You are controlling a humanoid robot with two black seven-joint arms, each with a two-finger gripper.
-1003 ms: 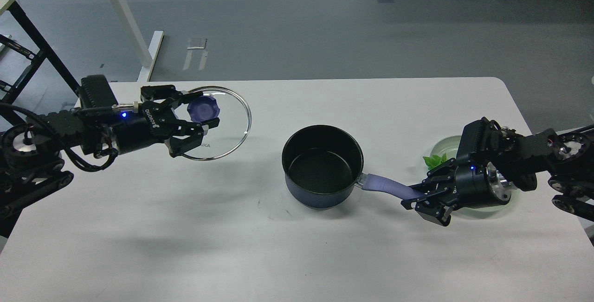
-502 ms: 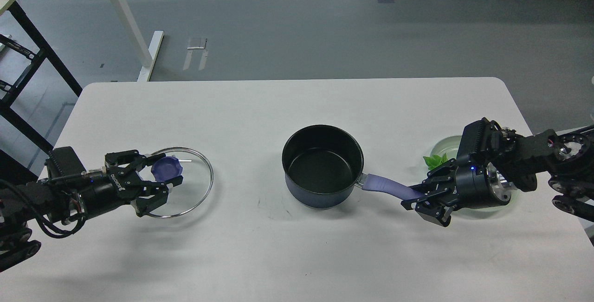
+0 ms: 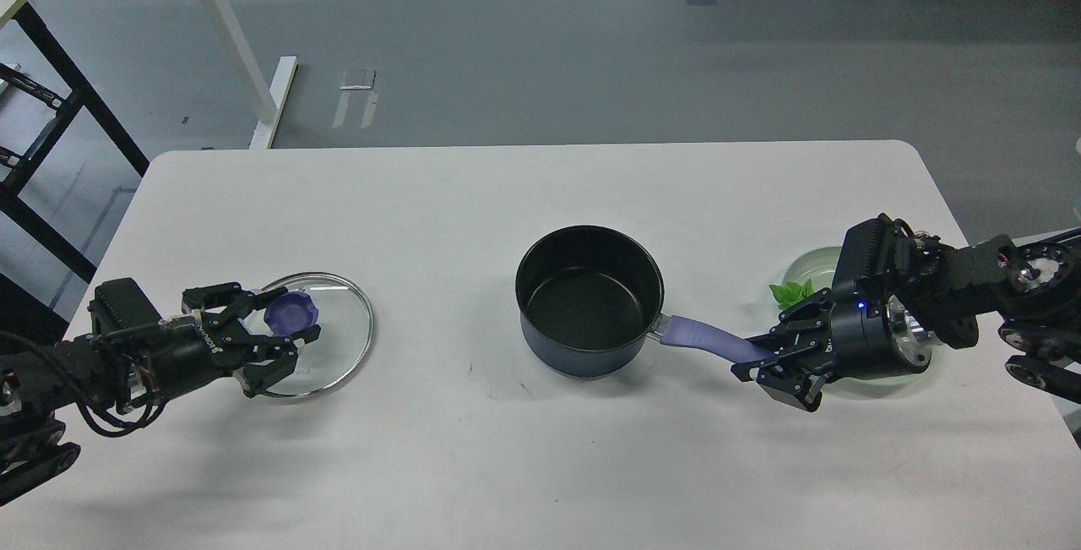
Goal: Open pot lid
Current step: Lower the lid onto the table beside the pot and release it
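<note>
My left gripper (image 3: pixel 283 339) reaches low across the table's (image 3: pixel 540 465) left, clamped on the pot lid's (image 3: pixel 338 339) knob, while my right gripper (image 3: pixel 764 364) clamps the open pot's (image 3: pixel 589 301) handle at centre.

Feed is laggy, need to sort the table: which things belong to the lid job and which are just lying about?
Job:
pot lid, at the left gripper
pot, handle in the right gripper

Lying about:
green glass plate
green leaves
</note>
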